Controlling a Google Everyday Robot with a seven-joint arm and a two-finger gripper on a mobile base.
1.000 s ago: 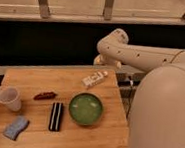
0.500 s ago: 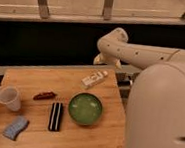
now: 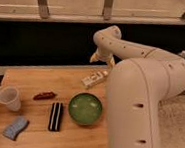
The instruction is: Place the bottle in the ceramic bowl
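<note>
The small cream-white bottle lies on its side at the back right of the wooden table. The round glossy green ceramic bowl sits in front of it, nearer the table's front edge, with nothing in it. My gripper hangs from the white arm just above and behind the bottle. Its two pale fingertips stand apart, and it holds nothing. The bottle rests on the table, apart from the gripper.
A translucent white plastic cup stands at the left. A small red item and a black bar lie left of the bowl. A blue-grey object lies at the front left. My large white body fills the right side.
The arm has shifted a little to the left and my body takes up more of the right side. The bottle and the bowl have not moved.
</note>
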